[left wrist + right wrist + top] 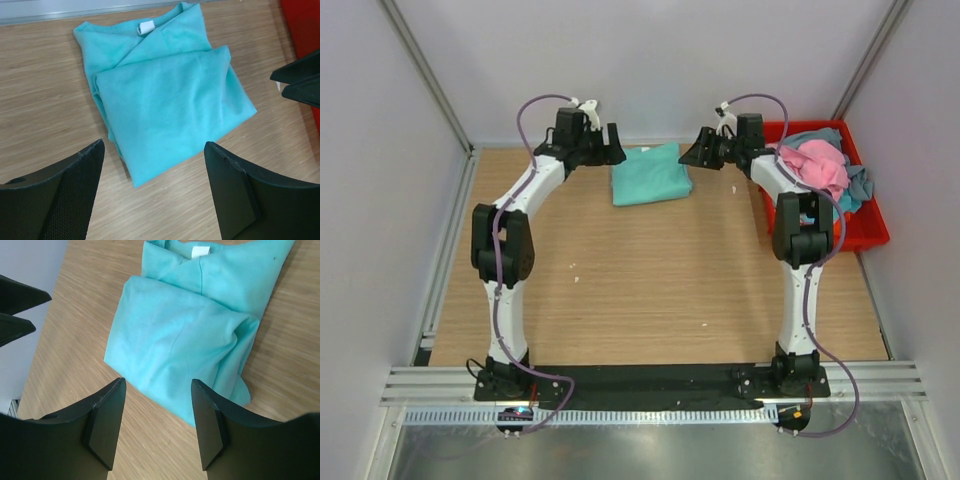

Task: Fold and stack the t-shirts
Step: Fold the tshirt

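We look down on a wooden table (650,290) with two robot arms reaching away from us toward its far edge. Between their tips lies the teal t-shirt (651,174), folded into a compact, roughly square bundle at the far middle of the table. Its top layer is doubled over the body and the neckline shows at the far end.

The left gripper (152,152) hovers just left of the bundle with its fingers spread wide and nothing between them. The right gripper (157,390) hangs just to the right. It too is parted and empty, though less widely. Neither touches the cloth. We judge that they flank the shirt this way because each tends one side of the fold, and the bundle lies clear of the other clothes so that a stack can begin there.

At the right edge stands a red bin (868,235) holding a crumpled pink t-shirt (815,165) on top of a blue-grey t-shirt (860,185). Both are unfolded and presumably waiting their turn.

A small white neck tag (145,27) sits inside the collar. It is the only label we see, and any print on it is too small to read. No brand name or other writing shows on the shirts, the bin or the arms.
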Controlling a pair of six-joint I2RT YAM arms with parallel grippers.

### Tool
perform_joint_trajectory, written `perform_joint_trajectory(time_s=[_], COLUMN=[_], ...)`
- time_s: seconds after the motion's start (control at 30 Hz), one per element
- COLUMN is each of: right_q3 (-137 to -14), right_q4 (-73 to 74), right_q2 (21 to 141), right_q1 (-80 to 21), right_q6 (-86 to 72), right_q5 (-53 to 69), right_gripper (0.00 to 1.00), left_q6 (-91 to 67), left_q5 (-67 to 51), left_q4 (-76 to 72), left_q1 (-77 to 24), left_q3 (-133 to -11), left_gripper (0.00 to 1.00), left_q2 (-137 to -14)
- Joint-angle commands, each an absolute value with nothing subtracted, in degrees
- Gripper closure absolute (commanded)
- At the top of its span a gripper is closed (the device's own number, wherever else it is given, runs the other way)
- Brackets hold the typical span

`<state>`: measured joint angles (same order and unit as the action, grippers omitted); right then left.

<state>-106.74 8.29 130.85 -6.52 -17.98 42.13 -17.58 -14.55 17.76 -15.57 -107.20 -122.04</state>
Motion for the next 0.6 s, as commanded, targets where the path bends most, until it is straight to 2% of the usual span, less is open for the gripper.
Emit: perform_joint_trajectory(time_s=[0.0,0.17,0.57], right_q3=[-107.75,-111.0,-114.17], right_q4=[1.68,0.97,3.78], right_q2=[130.6,134.82,139.75], right_q1=[-6.68,-6.86,-6.77], right_q6=[-20.03,-22.85,-19.69], right_q5=[43.68,45.0,45.09], right_gripper=[0.39,0.39,0.39], left_q6=[-18.54,-18.64,-23.38], left_q5=[-20.29,-20.39,-24.0], left_q4=[13.27,16.25,16.17], left_q1=[-15.29,-15.12,-12.75], left_q3=[-107.04,-112.76,-116.37], left_gripper=[0.19,0.19,0.2], left_q2=[-123.21,-129.28,-137.72])
